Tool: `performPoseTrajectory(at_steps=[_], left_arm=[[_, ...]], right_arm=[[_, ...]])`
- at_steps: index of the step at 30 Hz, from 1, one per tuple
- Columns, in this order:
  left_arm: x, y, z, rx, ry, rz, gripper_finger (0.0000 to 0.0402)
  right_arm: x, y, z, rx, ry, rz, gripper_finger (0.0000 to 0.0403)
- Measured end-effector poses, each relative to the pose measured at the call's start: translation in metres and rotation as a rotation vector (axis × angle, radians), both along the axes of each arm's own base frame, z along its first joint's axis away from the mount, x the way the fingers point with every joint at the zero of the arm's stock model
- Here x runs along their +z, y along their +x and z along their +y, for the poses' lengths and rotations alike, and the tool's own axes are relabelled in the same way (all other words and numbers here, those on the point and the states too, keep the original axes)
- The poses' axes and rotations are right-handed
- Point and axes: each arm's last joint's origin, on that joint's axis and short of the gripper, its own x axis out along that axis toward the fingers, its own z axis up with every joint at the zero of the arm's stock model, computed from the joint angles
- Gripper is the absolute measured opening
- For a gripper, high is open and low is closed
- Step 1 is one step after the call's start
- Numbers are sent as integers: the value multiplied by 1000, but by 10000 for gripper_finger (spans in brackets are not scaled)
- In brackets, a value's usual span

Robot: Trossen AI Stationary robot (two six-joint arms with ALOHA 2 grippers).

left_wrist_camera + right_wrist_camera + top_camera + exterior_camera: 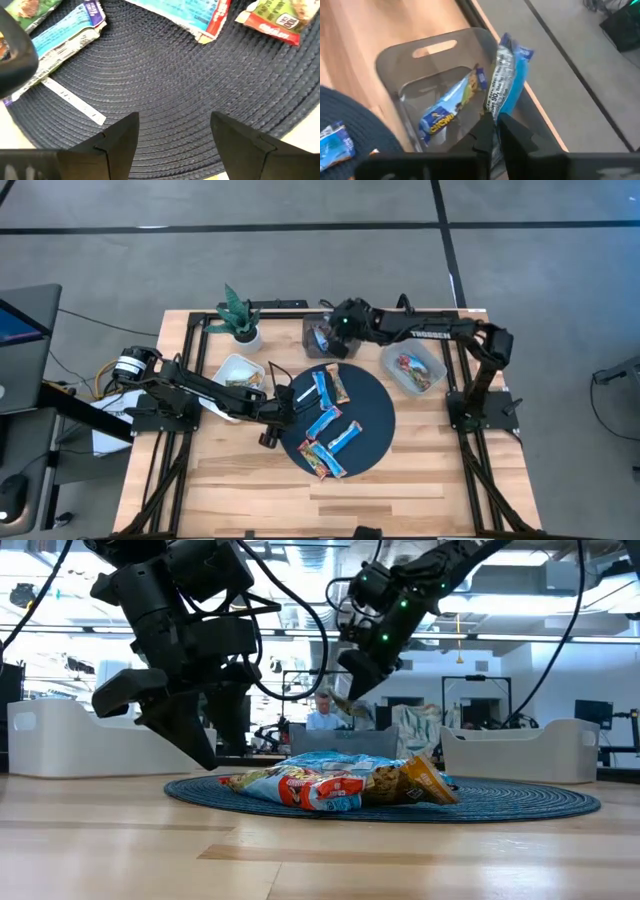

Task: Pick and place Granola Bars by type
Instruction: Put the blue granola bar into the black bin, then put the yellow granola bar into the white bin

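Observation:
A dark round woven mat (375,415) carries several granola bars: blue ones (322,420) and multicoloured ones (318,458). A thin white stick (75,100) lies on the mat beside a blue bar (65,37). My left gripper (270,430) (172,132) hovers open over the mat's left edge, touching nothing. My right gripper (325,332) (495,132) is shut on a blue and silver bar (507,70) above the grey bin (420,55). One blue bar (447,107) lies inside that bin. My right gripper pinches the blue and silver bar between its two fingers at the bar's near end (496,112). The fingers lie roughly in line with the bar's length. The bar is lifted clear and sticks out beyond the fingertips toward the grey bin's open top.
A white bin (238,372) with bars stands left of the mat, and a clear bin (412,368) with red-wrapped bars stands to its right. A potted plant (240,320) sits near the far edge. A person (322,712) shows in the room beyond the table.

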Motion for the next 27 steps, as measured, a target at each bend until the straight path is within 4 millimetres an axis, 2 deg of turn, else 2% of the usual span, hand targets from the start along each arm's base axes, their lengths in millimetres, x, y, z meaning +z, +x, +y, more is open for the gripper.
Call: performPoseTrajectory(at_steps=[7, 10, 13, 16, 21, 24, 27], left_arm=[[1, 2, 1, 0, 39, -20, 240], [3, 4, 1, -25, 66, -50, 240], [6, 9, 1, -39, 74, -100, 240], [8, 12, 0, -58, 45, -143, 240], [11, 16, -2, -153, 2, -181, 240], [13, 18, -3, -188, 0, -208, 240], [16, 21, -4, -167, -24, -251, 240]], right_arm=[[-1, -2, -3, -20, 13, -2, 154], [-2, -1, 7, 21, 14, 44, 199], [-3, 4, 28, 110, 3, 93, 229], [-4, 5, 54, 236, 25, 174, 240], [-8, 1, 95, 345, 70, 297, 234], [-7, -2, 120, 356, 106, 330, 225], [-10, -10, 145, 284, 149, 388, 216]])
